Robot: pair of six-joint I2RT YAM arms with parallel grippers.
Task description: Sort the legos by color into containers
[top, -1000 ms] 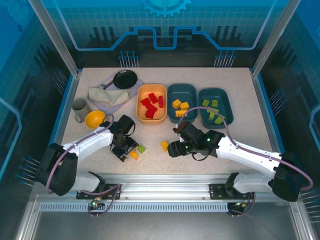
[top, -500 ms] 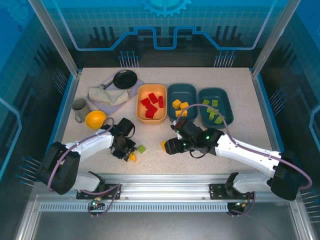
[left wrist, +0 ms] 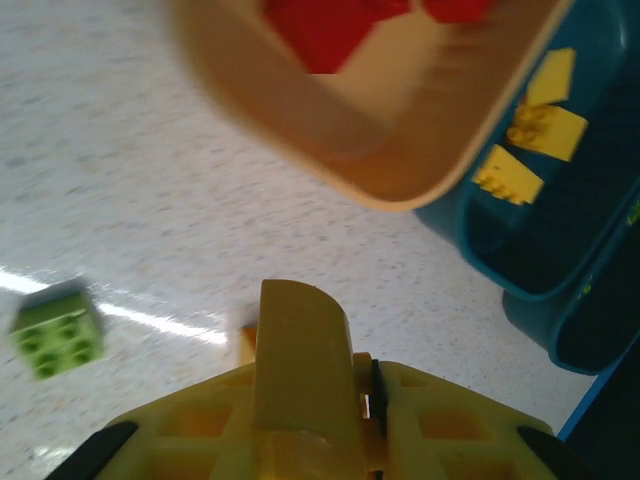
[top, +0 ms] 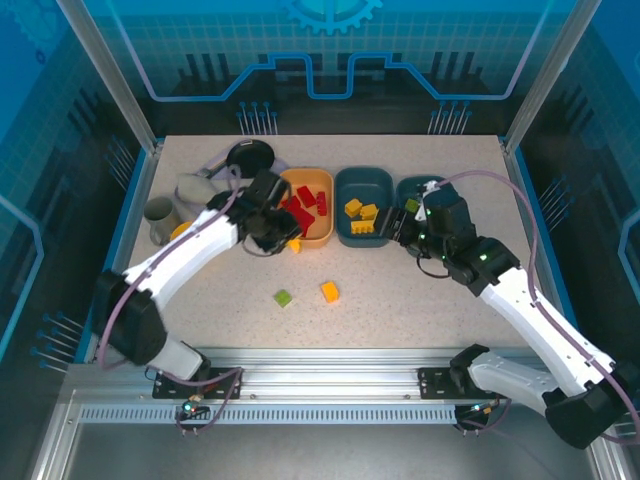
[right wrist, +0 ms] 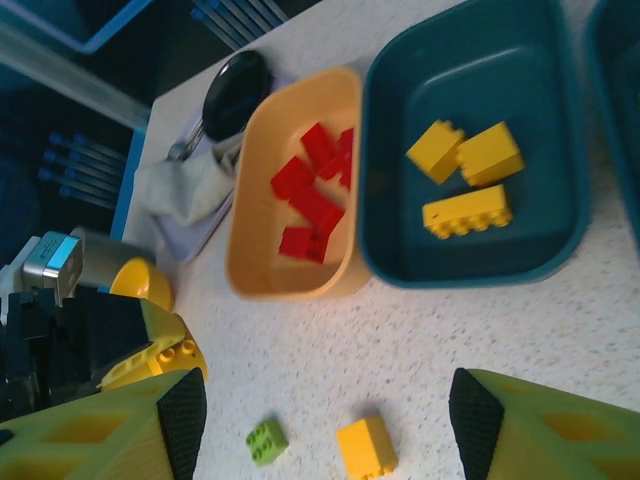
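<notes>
Left gripper [top: 287, 240]: clamped on a yellow brick [right wrist: 163, 356], at the orange tray's [top: 303, 172] lower-left corner.
Right gripper [top: 403, 225]: fingers apart, nothing between them, right of centre beside the teal tray [top: 378, 185].
Red bricks [top: 305, 205]: in the orange tray.
Yellow bricks [top: 360, 212]: in the teal tray.
Green brick [top: 283, 297], orange brick [top: 329, 291]: loose on the table [top: 420, 310], lower centre.

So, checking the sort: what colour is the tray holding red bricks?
The tray is orange-yellow, clearest in the right wrist view.
</notes>
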